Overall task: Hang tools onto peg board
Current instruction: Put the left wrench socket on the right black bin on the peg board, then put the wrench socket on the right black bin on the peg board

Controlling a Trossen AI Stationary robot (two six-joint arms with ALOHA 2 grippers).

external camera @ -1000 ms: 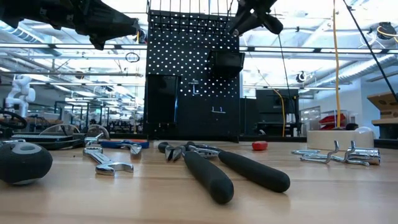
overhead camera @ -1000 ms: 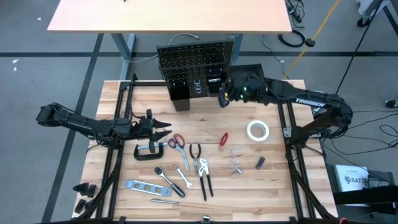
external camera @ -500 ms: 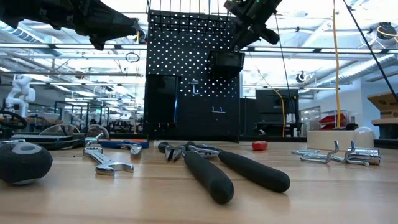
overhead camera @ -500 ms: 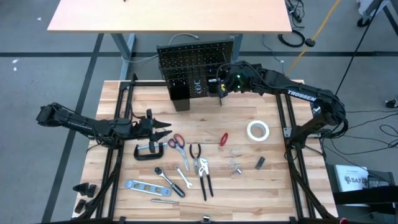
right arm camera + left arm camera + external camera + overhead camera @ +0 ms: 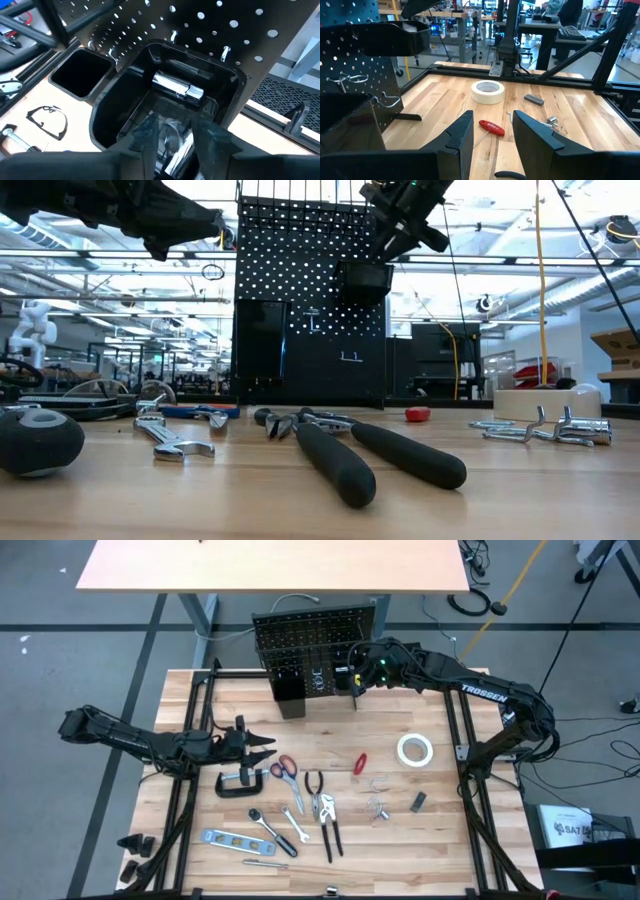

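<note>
1. The peg board point(image 5: 305, 645), an upright black perforated metal panel, stands at the far edge of the wooden table point(image 5: 440, 830). By my reading the task is in an early stage, since most of the tools lie flat on the table in front of the peg board.
2. Two things are already in place: a shiny metal socket-like piece point(image 5: 177, 87) lies inside a small glossy black bin point(image 5: 125, 120) hooked on the peg board, and a pair of bare wire hooks point(image 5: 350, 79) hangs from its holes.
3. The right gripper point(image 5: 172, 135) hangs directly over that bin at the peg board's right side. Its fingers are slightly apart, with a pale metallic thing between them; whether they grip it I cannot tell.
4. The left gripper point(image 5: 492, 137) hovers in front of the peg board to its left, fingers apart and holding nothing, above the black C-clamp point(image 5: 240, 782).
5. Left on the table in front of the peg board:
   - red-handled scissors point(image 5: 283, 768)
   - black-handled pliers point(image 5: 322, 802)
   - a chrome ratchet wrench point(image 5: 270, 828)
   - a long blue-grey level point(image 5: 232, 837)
6. Farther to the peg board's right lie:
   - a red screwdriver point(image 5: 360, 762)
   - a flat white tape roll point(image 5: 414, 749)
   - small metal bits point(image 5: 380, 808)
</note>
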